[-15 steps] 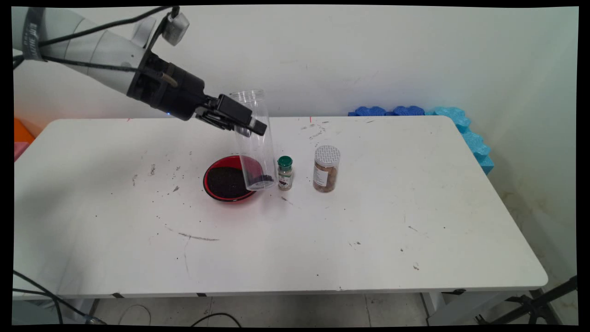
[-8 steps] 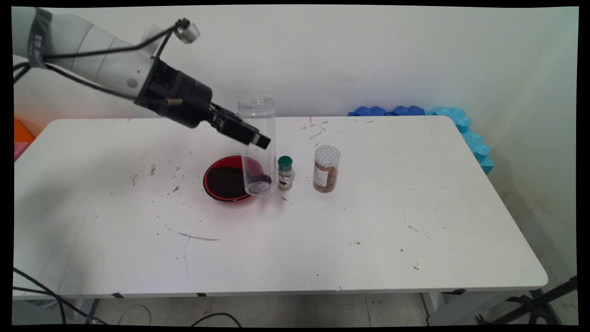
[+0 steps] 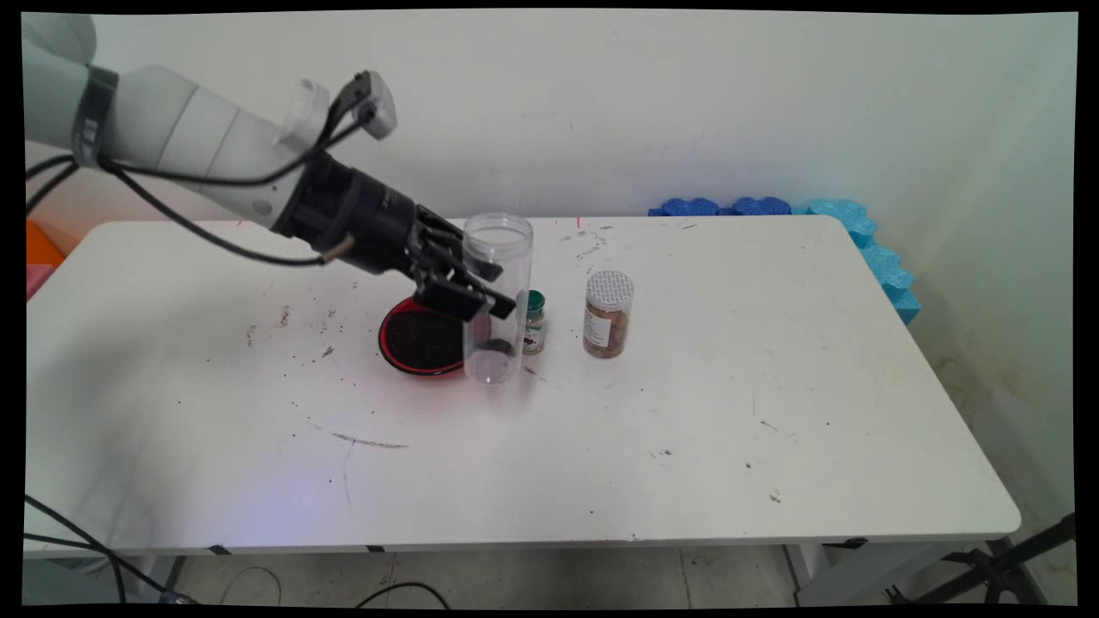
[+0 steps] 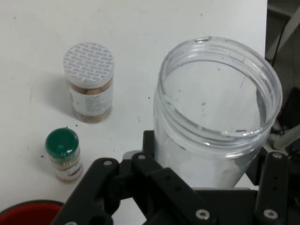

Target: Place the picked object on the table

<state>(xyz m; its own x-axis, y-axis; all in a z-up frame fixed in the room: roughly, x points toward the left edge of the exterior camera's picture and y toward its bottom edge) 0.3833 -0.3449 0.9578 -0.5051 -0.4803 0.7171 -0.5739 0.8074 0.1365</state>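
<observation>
We see the gripper [image 3: 481,287] clenched on an upright clear jar [image 3: 496,296], its base near the table [image 3: 687,412]; red bowl [image 3: 421,339] beneath, green-capped bottle [image 3: 535,320] and white-lidded jar [image 3: 608,313] just beyond.

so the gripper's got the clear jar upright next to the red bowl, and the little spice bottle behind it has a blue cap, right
Not quite: the cap is green, not blue, as the hand view shows. The rest holds: the gripper holds the clear jar upright beside the red bowl, with the little spice bottle behind it.
</observation>
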